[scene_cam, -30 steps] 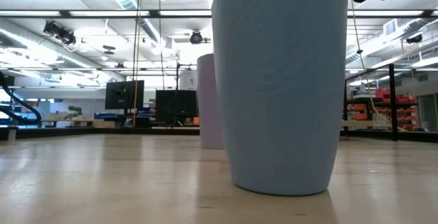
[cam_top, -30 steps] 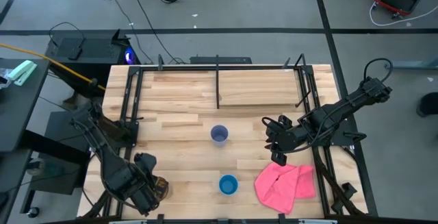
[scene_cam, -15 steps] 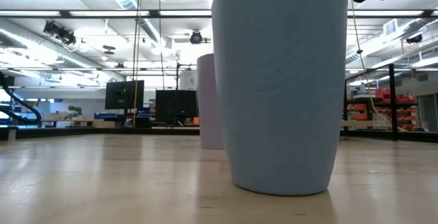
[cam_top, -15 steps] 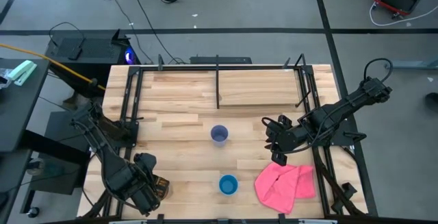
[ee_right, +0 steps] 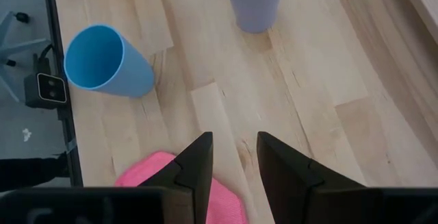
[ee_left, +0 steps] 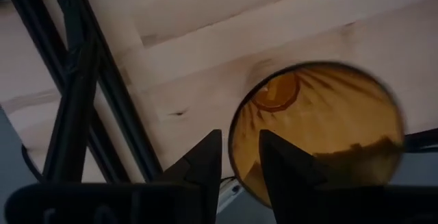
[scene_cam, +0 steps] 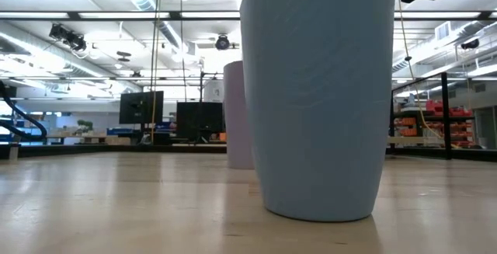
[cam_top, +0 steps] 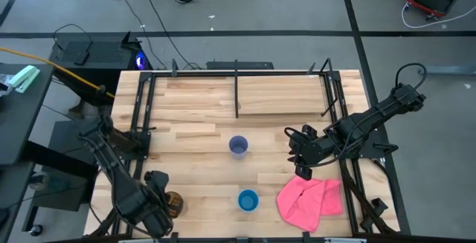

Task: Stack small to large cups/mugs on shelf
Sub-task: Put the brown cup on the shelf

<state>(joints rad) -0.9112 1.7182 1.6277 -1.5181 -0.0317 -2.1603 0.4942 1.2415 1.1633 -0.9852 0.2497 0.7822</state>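
The amber cup (cam_top: 172,202), at the high view's lower left, looks light, thin and slippery; its rim, below the left gripper's (ee_left: 238,157) empty fingers, is probably the best hold. The right gripper (cam_top: 303,170), lower right above the pink cloth (cam_top: 311,201), hangs open and empty.

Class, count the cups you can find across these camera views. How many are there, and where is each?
3. The pale lavender plastic cup stands mid-table; the short bright blue cup near the front edge; the translucent amber cup front-left, at the left tool.
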